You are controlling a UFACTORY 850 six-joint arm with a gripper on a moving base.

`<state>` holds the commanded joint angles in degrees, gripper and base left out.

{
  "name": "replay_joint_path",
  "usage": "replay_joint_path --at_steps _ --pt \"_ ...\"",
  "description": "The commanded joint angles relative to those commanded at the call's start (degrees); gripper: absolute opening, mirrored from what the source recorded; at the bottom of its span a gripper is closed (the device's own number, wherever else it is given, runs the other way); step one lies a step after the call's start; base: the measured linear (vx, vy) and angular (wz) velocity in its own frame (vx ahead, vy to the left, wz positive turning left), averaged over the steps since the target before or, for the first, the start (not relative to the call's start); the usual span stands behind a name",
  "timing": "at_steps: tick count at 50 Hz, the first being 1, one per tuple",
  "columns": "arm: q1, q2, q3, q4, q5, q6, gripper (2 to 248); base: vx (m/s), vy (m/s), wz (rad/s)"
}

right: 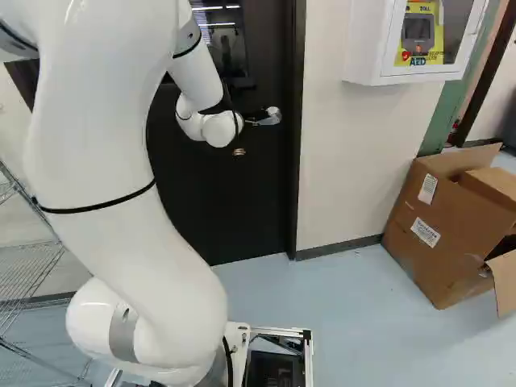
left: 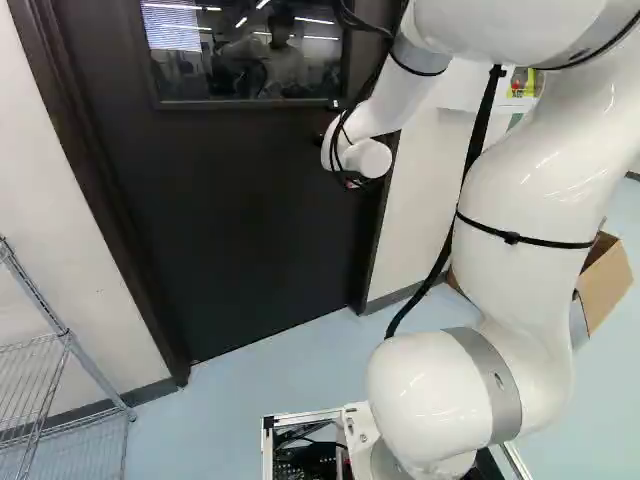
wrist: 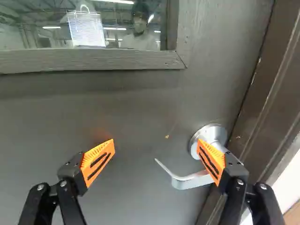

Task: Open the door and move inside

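Rises from the metal-edged base [left: 300, 416], filling much of both base views. Opens ahead onto pale blue floor [right: 355, 326], running up to the door's foot and the dark skirting beside it. Reaches the gripper [right: 256, 115] out to the door at handle height, with fingers spread wide and a broad gap between the orange pads [wrist: 99, 159]. In the wrist view, has one finger in front of part of the silver handle [wrist: 190, 182]; can't tell whether touching. Close to the door's edge, see a round plate and a lever curving from it toward the space between the fingers. Just past that, meets the dark door frame [wrist: 276, 75], then pale wall. Ahead, faces the dark door [left: 250, 230] itself, closed in its frame and barring the way through, with a window [left: 250, 50] up high showing reflections. At the left of the left base view, find a wire rack [left: 72, 342] by the wall, to one side of the door. At the right of the right base view, find a cardboard box [right: 443, 234] on the floor, flaps open, apart from the door, and a white wall cabinet [right: 367, 40] above, between door and box.
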<state>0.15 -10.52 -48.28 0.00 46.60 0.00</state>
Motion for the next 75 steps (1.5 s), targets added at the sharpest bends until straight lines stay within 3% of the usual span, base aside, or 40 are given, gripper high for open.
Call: replay_joint_path --at_steps 21,75 --pt "0.0 1.17 4.02 0.0 0.0 0.0 247 0.0 0.0 0.0" --pt "0.0 -4.57 4.87 0.0 0.0 0.0 247 0.0 0.0 0.0"
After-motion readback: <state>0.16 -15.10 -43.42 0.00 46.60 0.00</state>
